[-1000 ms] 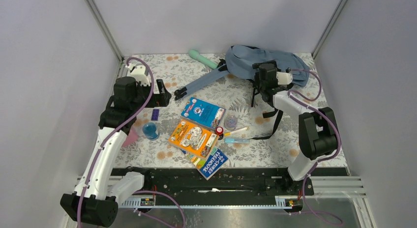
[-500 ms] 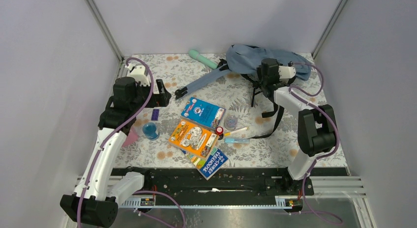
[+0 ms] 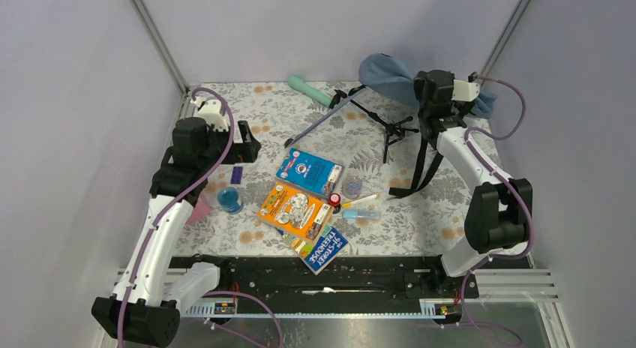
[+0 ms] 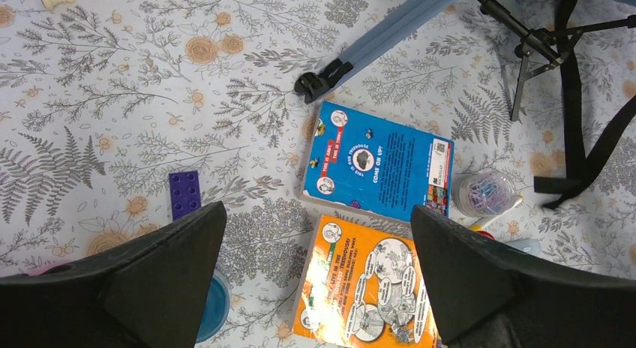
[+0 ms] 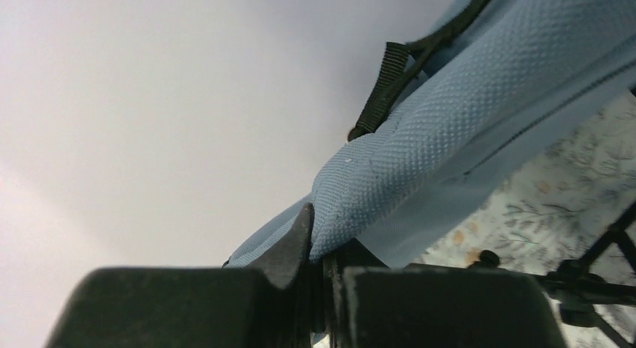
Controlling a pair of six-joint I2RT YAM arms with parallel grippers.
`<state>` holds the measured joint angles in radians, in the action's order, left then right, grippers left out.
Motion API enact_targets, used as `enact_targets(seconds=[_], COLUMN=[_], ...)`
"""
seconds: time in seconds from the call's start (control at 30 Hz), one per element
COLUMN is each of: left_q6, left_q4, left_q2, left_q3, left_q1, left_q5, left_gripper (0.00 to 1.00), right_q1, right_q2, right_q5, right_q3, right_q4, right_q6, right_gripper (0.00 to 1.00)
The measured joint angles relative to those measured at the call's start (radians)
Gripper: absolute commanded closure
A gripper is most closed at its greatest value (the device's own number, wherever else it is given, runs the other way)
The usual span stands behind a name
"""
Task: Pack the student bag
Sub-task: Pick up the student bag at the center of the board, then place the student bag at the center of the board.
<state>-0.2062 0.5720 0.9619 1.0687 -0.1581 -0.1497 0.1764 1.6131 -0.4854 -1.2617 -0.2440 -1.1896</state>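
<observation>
The student bag [image 3: 390,72], slate-blue fabric, hangs bunched up off the table at the back right. My right gripper [image 3: 429,85] is shut on a fold of its cloth. The right wrist view shows the student bag [image 5: 465,123] pinched in my right gripper [image 5: 319,250], jaws pressed together on the fabric. A blue shoulder strap [image 3: 326,117] and black straps [image 3: 420,164] trail down to the table. My left gripper [image 3: 247,147] hovers open over the left side; in its own view the left gripper [image 4: 315,277] holds nothing above the books.
A blue book [image 3: 309,172], an orange book [image 3: 295,208] and a third book [image 3: 322,247] lie mid-table. Nearby lie a clip jar [image 3: 352,187], pens [image 3: 361,207], a blue lid [image 3: 229,200] and a purple brick [image 3: 237,174]. A teal handle [image 3: 309,89] lies at the back.
The right gripper went from open to shut on the bag's fabric, then rose back and to the right, lifting the bag off the table with its straps trailing. The left arm stayed still.
</observation>
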Motion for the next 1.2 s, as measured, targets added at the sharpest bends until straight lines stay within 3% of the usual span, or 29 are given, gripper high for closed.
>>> enact_targets(seconds=[0.27, 0.5, 0.87, 1.0, 1.2], left_q6=[-0.013, -0.093, -0.424, -0.357, -0.058], left_q4=[-0.024, -0.053, -0.390, -0.462, -0.565], left_q2=[0.001, 0.007, 0.069, 0.108, 0.046], left_q3=[0.003, 0.063, 0.084, 0.089, 0.058], left_q1=[0.000, 0.000, -0.004, -0.030, -0.101], left_q5=[-0.012, -0.103, -0.407, -0.444, -0.346], left_gripper=[0.01, 0.01, 0.01, 0.01, 0.01], right_q1=[0.001, 0.002, 0.065, 0.087, 0.113], right_q2=[-0.038, -0.039, -0.105, -0.105, -0.121], right_q5=[0.055, 0.142, 0.254, 0.315, 0.394], right_q3=[-0.069, -0.251, -0.360, -0.368, -0.343], right_q4=[0.014, 0.087, 0.015, 0.014, 0.031], right_q6=[-0.035, -0.033, -0.015, -0.030, -0.056], right_gripper=[1.00, 1.00, 1.00, 1.00, 1.00])
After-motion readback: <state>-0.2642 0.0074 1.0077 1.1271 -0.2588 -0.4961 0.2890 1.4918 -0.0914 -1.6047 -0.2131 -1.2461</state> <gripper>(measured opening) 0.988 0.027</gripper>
